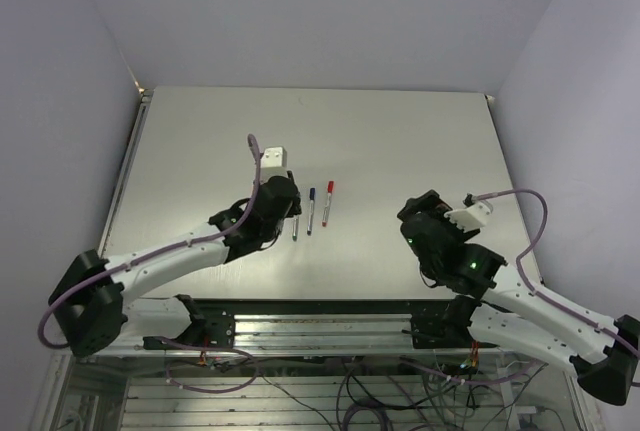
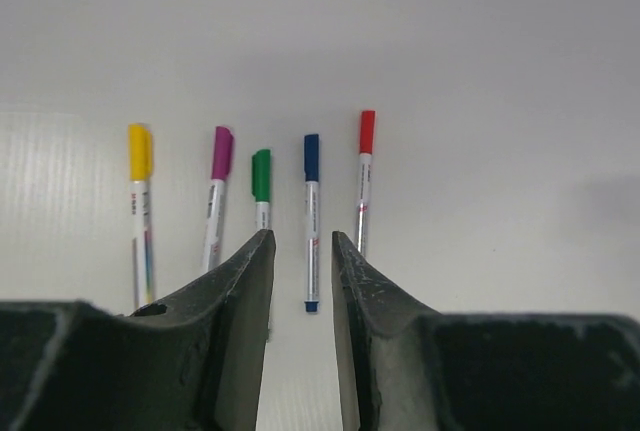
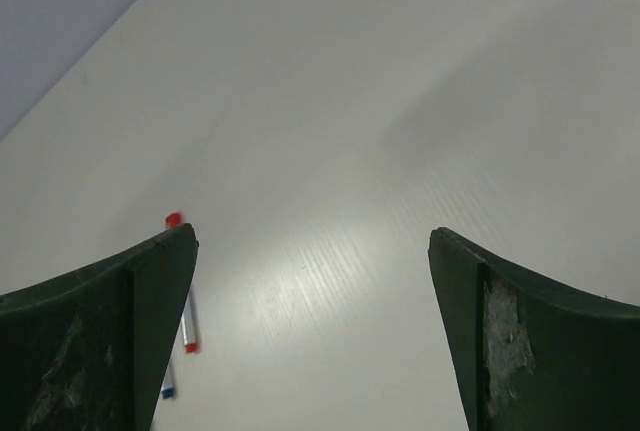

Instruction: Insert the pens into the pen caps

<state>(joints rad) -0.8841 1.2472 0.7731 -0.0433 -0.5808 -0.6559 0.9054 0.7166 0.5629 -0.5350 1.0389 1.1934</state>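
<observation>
The left gripper [image 2: 300, 241] sits over the table [image 2: 480, 51] at the near ends of the pens, its jaws narrowly parted with nothing between them. Five pens lie side by side without touching, caps fitted and pointing away from this gripper: yellow pen [image 2: 141, 211], purple pen [image 2: 215, 196], green pen [image 2: 261, 186], blue pen [image 2: 311, 221], red pen [image 2: 364, 181]. The right gripper [image 3: 312, 236] is spread wide and empty, well apart to the right of the row.
</observation>
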